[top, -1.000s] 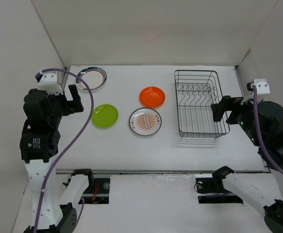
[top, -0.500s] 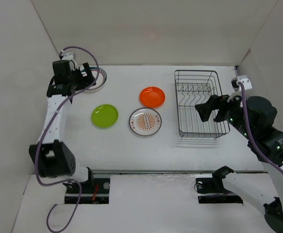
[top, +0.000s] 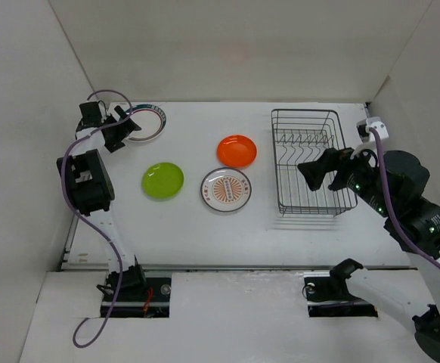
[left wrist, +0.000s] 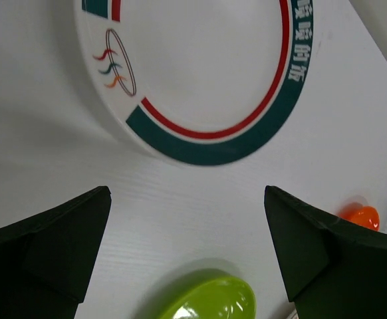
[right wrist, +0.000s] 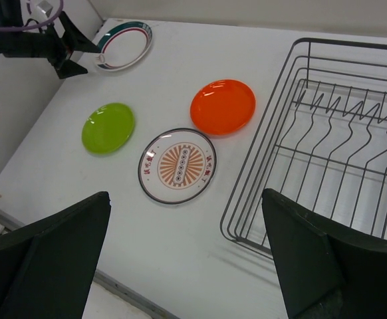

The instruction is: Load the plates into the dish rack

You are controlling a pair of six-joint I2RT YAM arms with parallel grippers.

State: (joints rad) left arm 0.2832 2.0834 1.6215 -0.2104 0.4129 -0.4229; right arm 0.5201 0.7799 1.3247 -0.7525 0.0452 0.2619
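White round plate with dark green rim [left wrist: 200, 66]: flat on white table [top: 205, 227], 11 o'clock corner. Left gripper [top: 124, 130] spread wide, empty, just off its 8 o'clock edge. Right gripper [right wrist: 187, 266] spread wide, empty, over black wire dish rack [top: 311, 162], 3 o'clock. Plain lime-green plate [top: 162, 181], plain orange plate [top: 237, 150], orange-patterned plate [top: 225, 189]: mid-table, flat. Judged stiff, light, glossy-slick; pinch raised rim.

Bright, even light falls from above — shadows are soft, like the faint one below the dish rack [top: 308, 160]. In the left wrist view the lime-green plate [left wrist: 210, 300] shows small white glare, and the near fingers [left wrist: 50, 249] look dark, slightly blurred.
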